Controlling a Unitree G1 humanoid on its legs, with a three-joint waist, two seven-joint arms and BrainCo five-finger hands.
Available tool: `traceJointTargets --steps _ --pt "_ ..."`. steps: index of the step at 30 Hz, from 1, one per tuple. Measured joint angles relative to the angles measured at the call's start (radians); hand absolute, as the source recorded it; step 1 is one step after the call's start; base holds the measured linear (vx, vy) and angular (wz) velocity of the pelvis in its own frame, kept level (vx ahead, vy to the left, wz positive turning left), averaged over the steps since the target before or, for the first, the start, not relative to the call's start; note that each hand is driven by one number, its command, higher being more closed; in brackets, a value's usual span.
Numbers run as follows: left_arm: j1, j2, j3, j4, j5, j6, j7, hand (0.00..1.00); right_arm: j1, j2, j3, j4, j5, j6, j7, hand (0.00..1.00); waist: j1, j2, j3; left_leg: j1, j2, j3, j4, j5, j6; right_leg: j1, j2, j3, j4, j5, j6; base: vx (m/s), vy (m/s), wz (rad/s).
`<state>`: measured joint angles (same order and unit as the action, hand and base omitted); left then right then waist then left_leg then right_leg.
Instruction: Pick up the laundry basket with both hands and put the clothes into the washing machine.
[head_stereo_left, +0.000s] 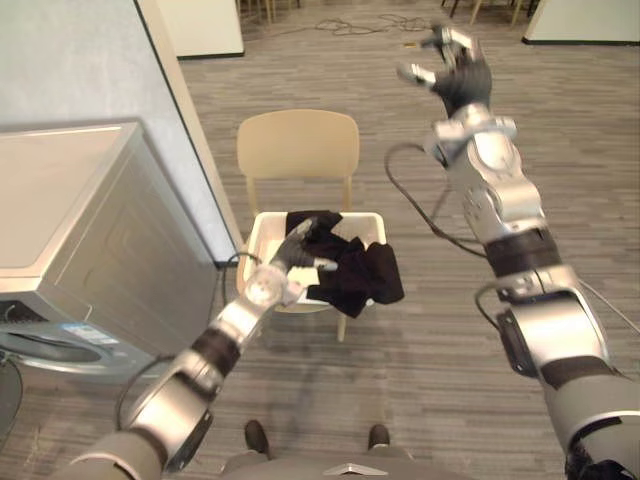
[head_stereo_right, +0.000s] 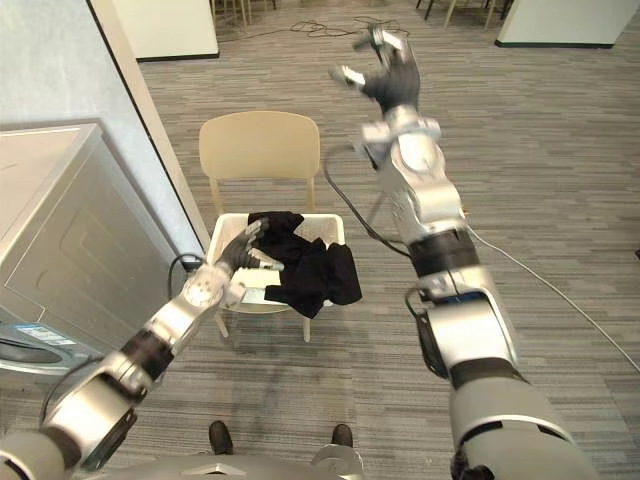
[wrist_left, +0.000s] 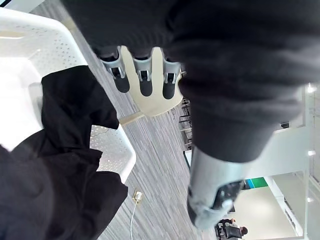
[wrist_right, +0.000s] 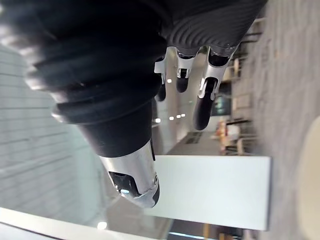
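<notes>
A white laundry basket (head_stereo_left: 262, 226) sits on the seat of a beige chair (head_stereo_left: 298, 146). Black clothes (head_stereo_left: 352, 268) lie in its middle and right part and hang over its front right rim. My left hand (head_stereo_left: 290, 254) hovers at the basket's front left corner, fingers straight and open, holding nothing. In the left wrist view its fingers (wrist_left: 142, 75) reach out above the basket's perforated rim (wrist_left: 30, 45) and the black clothes (wrist_left: 60, 165). My right hand (head_stereo_left: 458, 70) is raised high and far beyond the chair on the right, open with spread fingers (wrist_right: 202, 100), well away from the basket.
A grey washing machine (head_stereo_left: 90, 220) stands at the left, its door low at the near left. A pale wall corner (head_stereo_left: 170, 100) rises between it and the chair. Grey striped carpet (head_stereo_left: 420, 330) lies open to the right of and before the chair.
</notes>
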<state>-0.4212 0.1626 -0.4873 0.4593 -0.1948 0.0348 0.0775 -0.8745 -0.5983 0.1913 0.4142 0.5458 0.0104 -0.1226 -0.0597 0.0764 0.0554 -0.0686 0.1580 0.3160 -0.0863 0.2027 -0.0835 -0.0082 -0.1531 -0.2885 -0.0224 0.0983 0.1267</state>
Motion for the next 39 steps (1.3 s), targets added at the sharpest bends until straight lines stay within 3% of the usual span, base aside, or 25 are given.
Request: traceJointTargets --steps 4,10,13,18,25,31,39 --pt "0.301 0.029 0.116 -0.163 -0.014 -0.002 -0.028 0.00 0.167 -0.044 -0.061 0.036 -0.105 0.024 0.065 0.00 0.020 -0.002 0.002 -0.023 -0.003 -0.069 0.000 0.002 -0.006 0.024 0.002 -0.063 0.001 -0.017 0.000 0.01 -0.008 0.44" --pt "0.527 0.032 0.273 -0.217 -0.039 -0.012 -0.046 0.00 0.251 -0.040 -0.107 0.215 -0.203 0.060 0.107 0.00 0.095 -0.019 0.017 -0.093 -0.017 -0.163 0.001 0.014 0.002 0.020 0.001 -0.156 0.001 -0.021 0.002 -0.04 0.014 0.50" --pt "0.603 0.023 0.360 -0.212 -0.039 -0.011 -0.048 0.00 0.249 -0.040 -0.122 0.302 -0.240 0.062 0.135 0.00 0.128 -0.029 0.061 -0.134 -0.034 -0.217 0.001 0.019 0.002 0.012 -0.010 -0.207 0.015 -0.027 0.009 -0.06 0.019 0.50" --pt "0.669 -0.028 0.418 -0.213 -0.040 -0.011 -0.048 0.00 0.179 -0.041 -0.156 0.499 -0.238 0.073 0.146 0.00 0.167 -0.015 0.159 -0.197 -0.069 -0.266 0.007 0.019 0.002 -0.037 -0.050 -0.258 0.072 -0.047 0.020 -0.05 0.035 0.36" --pt "0.682 -0.083 0.433 -0.305 -0.077 -0.012 -0.045 0.00 -0.031 -0.069 -0.226 0.721 -0.231 0.095 0.161 0.00 0.179 0.013 0.325 -0.286 -0.089 -0.291 0.007 0.066 0.008 -0.174 -0.114 -0.274 0.258 -0.119 0.025 -0.01 -0.017 0.16" --pt "0.682 -0.104 0.429 -0.331 -0.079 -0.013 -0.030 0.00 -0.131 -0.158 -0.316 0.810 -0.220 0.103 0.114 0.00 0.197 0.028 0.368 -0.365 -0.103 -0.291 0.008 0.098 0.027 -0.301 -0.165 -0.267 0.399 -0.190 0.024 0.06 -0.084 0.05" --pt "0.681 -0.134 0.403 -0.340 -0.103 -0.020 0.001 0.00 -0.242 -0.258 -0.307 0.819 -0.218 0.104 0.061 0.00 0.208 0.035 0.396 -0.480 -0.097 -0.288 0.008 0.120 0.025 -0.469 -0.198 -0.259 0.533 -0.263 0.000 0.03 -0.102 -0.01"
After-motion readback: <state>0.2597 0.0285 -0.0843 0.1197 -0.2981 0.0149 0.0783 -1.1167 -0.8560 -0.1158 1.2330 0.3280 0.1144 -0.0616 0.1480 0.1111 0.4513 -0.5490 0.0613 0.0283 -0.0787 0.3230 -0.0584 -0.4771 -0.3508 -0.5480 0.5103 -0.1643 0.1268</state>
